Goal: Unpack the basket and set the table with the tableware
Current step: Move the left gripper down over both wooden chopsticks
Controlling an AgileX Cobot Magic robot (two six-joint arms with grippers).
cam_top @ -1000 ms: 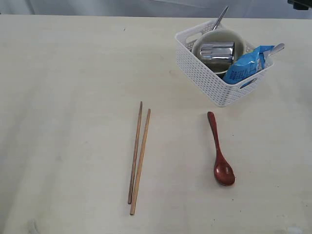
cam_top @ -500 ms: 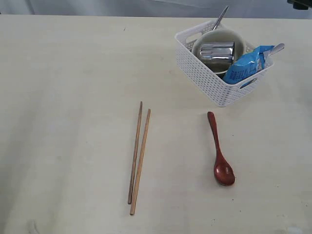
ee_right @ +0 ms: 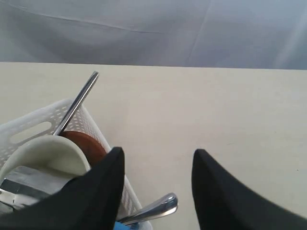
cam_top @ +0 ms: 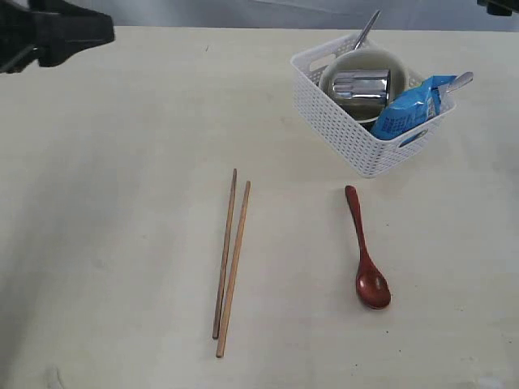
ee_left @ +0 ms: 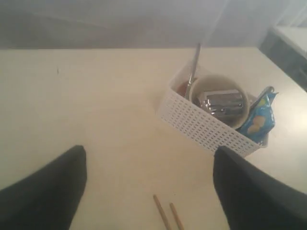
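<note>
The white basket (cam_top: 366, 121) stands at the table's (cam_top: 122, 203) far right. It holds a cream bowl (cam_top: 381, 61) with the steel cup (cam_top: 361, 85) lying in it. A brown plate (ee_right: 86, 143) stands on edge beside the bowl. Two steel handles stick out, one (cam_top: 366, 28) at the back and one (cam_top: 458, 81) at the right. Two chopsticks (cam_top: 229, 259) and the red-brown spoon (cam_top: 366, 251) lie on the table in front. My left gripper (ee_left: 149, 151) hangs open and empty above the table, left of the basket. My right gripper (ee_right: 158, 152) is open high above the table, off to the right of the basket.
A blue snack bag (cam_top: 412, 105) leans in the basket's right end. My left arm (cam_top: 57, 32) shows as a dark shape at the far left corner. A dark bit of the right arm (cam_top: 499, 6) shows at the top right corner.
My left arm has come into the exterior view at the far left corner. The basket, chopsticks and spoon have not moved.
</note>
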